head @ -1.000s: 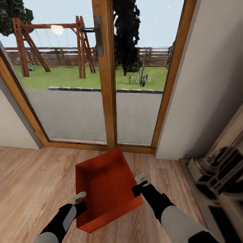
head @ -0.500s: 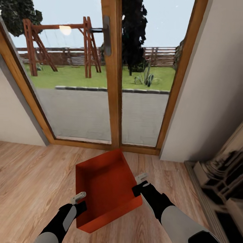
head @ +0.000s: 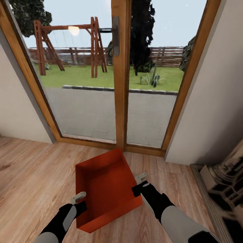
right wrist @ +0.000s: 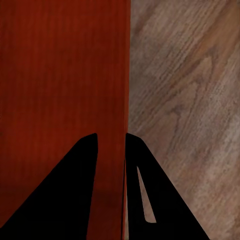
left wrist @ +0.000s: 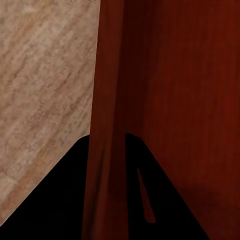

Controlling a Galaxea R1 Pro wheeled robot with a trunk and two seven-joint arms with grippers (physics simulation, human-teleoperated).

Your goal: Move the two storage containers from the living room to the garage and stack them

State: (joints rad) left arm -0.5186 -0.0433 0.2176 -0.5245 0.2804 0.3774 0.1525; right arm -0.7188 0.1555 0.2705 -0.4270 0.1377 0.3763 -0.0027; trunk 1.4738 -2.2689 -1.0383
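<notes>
Container [head: 104,189] long axis twd doors [head: 121,77].

**Both arms out, each gripper clamped on the bin**

The left gripper [head: 82,199] pinches the bin's [head: 104,184] left wall; the right gripper [head: 139,184] pinches its right wall — a finger [right wrist: 75,200] on each face. Both forearms reach forward from below, converging on the bin, wrists level.

The head camera looks forward and down over both arms at the glass doors [head: 119,77], twelve o'clock. Each wrist camera sits very close, sighting along its fingers onto a wall of the storage container [head: 104,189], which all views share with the wood-plank floor [head: 30,175].
</notes>
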